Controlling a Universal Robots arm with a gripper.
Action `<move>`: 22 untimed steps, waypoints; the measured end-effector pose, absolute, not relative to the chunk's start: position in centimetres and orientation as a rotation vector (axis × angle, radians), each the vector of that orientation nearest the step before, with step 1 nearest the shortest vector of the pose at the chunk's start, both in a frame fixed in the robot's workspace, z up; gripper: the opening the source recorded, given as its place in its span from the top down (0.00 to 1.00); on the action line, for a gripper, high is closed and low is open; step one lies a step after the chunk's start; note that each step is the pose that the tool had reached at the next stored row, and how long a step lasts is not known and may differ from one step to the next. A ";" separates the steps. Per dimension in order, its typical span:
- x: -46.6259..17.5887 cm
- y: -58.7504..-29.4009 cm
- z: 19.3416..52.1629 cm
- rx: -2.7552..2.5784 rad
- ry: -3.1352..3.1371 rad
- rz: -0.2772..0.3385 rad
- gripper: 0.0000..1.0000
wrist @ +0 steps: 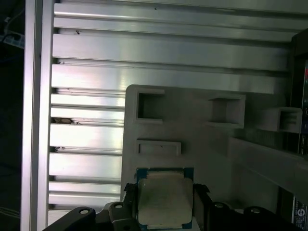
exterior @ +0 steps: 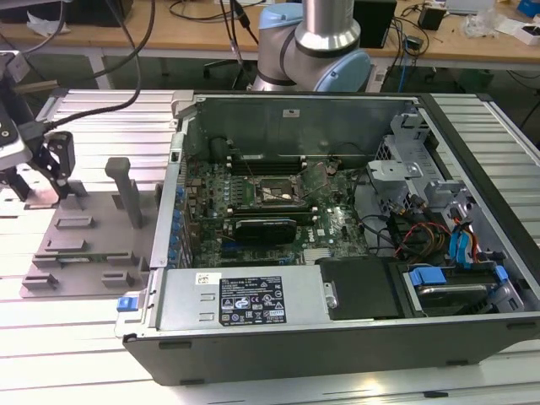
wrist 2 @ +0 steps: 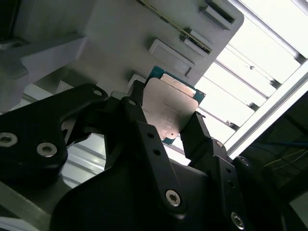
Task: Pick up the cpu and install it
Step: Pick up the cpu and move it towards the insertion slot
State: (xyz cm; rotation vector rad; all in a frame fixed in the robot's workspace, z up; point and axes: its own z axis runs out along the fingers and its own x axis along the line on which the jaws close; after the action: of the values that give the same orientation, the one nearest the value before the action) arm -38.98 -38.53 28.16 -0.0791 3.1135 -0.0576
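Gripper (wrist 2: 165, 114) clamped on the cpu (wrist: 164, 199) by two opposite edges, over the grey tray (wrist: 202, 139). The tray rests on a ribbed aluminium table (exterior: 76, 346). An open computer case (exterior: 337, 342) lies towards the exterior view's right. A wooden workbench (exterior: 194, 38) with cables stands beyond.

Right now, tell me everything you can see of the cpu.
The cpu is a small flat square chip: a silvery-grey metal lid with rounded corners on a greenish board that shows as a thin rim. In both wrist views it sits between the two black fingers of the pincer, which press its opposite edges, over the grey tray. It is lifted clear of the tray.
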 end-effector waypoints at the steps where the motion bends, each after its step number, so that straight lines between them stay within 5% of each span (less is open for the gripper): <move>1: -39.0 -38.5 28.3 -0.079 3.113 -0.058 0.45; 22: -39.0 -38.5 33.3 -0.079 3.113 -0.058 0.45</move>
State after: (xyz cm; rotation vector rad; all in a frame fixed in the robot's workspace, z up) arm -38.98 -38.53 33.31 -0.0791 3.1135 -0.0577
